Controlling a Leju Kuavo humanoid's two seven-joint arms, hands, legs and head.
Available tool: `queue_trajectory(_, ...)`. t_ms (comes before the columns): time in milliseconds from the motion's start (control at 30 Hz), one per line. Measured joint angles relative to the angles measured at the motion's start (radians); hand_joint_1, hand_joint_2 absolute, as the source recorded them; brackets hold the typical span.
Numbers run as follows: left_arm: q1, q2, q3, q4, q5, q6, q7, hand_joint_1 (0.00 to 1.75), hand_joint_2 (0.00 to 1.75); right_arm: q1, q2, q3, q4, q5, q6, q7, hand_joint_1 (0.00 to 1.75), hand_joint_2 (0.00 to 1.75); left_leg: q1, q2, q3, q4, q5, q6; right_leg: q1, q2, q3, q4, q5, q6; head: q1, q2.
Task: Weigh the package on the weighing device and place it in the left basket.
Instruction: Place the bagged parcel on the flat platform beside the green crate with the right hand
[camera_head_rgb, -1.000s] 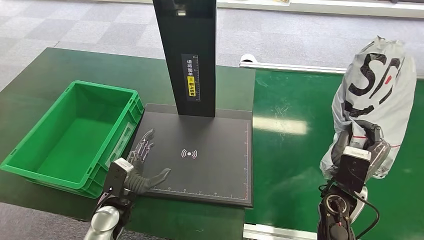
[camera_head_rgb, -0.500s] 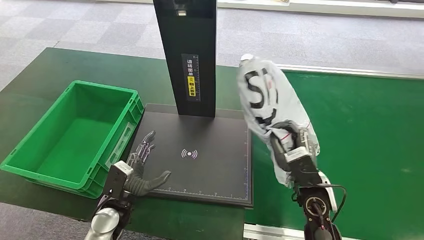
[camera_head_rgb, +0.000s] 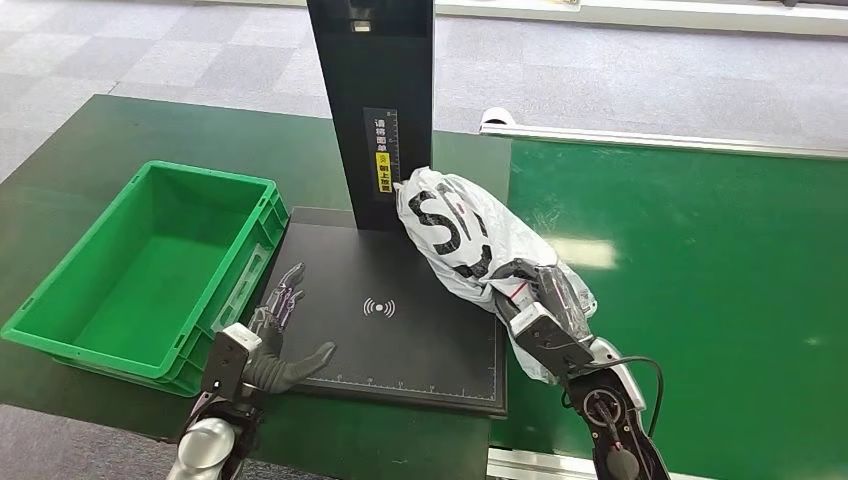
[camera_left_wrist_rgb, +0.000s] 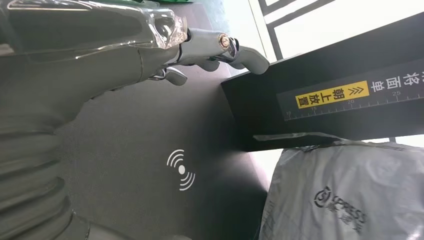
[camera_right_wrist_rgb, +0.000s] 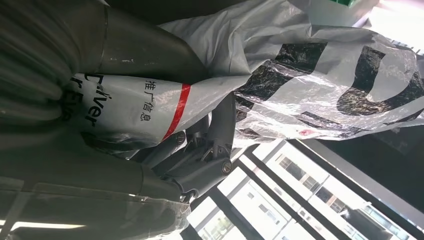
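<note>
A grey plastic mailer package (camera_head_rgb: 462, 236) with big black letters lies tilted over the right side of the black weighing platform (camera_head_rgb: 400, 330), its far end near the black post (camera_head_rgb: 375, 110). My right hand (camera_head_rgb: 540, 310) grips its near end; the fingers (camera_right_wrist_rgb: 200, 150) wrap the bag. The bag (camera_left_wrist_rgb: 345, 195) also shows beside the post in the left wrist view. My left hand (camera_head_rgb: 280, 345) hovers open above the platform's near left corner, fingers (camera_left_wrist_rgb: 215, 47) spread, holding nothing. The green basket (camera_head_rgb: 60, 290) stands left of the platform.
The green table (camera_head_rgb: 700, 290) stretches to the right, with a metal rail (camera_head_rgb: 660, 140) at its far edge. A white scan symbol (camera_head_rgb: 378, 307) marks the platform's middle. Grey tiled floor lies beyond.
My right arm has swung the package left and down, from high above the table's right side to over the platform by the post. The left hand has stayed put.
</note>
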Motion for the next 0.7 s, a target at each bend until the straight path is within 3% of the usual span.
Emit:
queue_trajectory(433, -0.003, -0.001, 0.008, 0.0, 0.019, -0.002, -0.002, 0.0, 1.75, -0.032, -0.007, 0.045, 0.086, 0.05, 0.042, 0.018, 1.75, 1.75, 0.0, 0.0, 0.0, 0.0, 0.0, 0.0, 0.0, 0.0, 0.0, 0.0, 0.0, 0.0, 0.0, 0.0)
queue_trajectory(700, -0.053, -0.004, 0.013, 0.039, 0.031, -0.001, -0.007, 0.0, 1.75, -0.044, -0.033, 0.106, 0.173, 0.001, 0.221, 0.018, 1.75, 1.75, 0.0, 0.0, 0.0, 0.0, 0.0, 0.0, 0.0, 0.0, 0.0, 0.0, 0.0, 0.0, 0.0, 0.0)
